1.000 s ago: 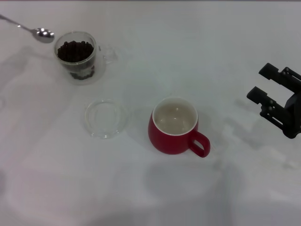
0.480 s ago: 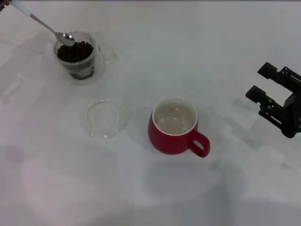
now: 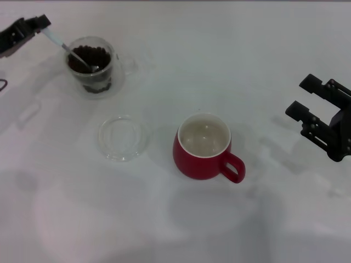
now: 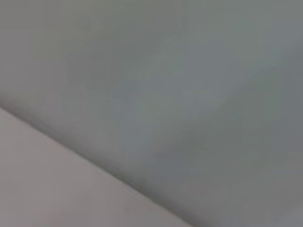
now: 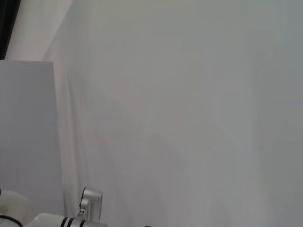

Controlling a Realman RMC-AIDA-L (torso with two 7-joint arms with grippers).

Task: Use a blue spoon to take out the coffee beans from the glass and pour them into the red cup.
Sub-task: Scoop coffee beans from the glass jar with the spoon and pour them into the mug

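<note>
At upper left, our left gripper (image 3: 38, 26) clamps the blue spoon (image 3: 66, 48); we should scoop shallowly under the coffee beans (image 3: 88, 56), keeping the bowl level.

Left gripper (image 3: 39, 24): black, blocky. Right gripper (image 3: 313, 99): matte black, angular stepped fingers. Right wrist view, 7 o'clock: white link (image 5: 52, 220), black rings, silver cap.

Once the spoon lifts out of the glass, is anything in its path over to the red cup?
Nothing tall. Only the flat clear dish lies between the glass and the red cup, slightly off the line, low enough for the blue spoon to pass over.
</note>
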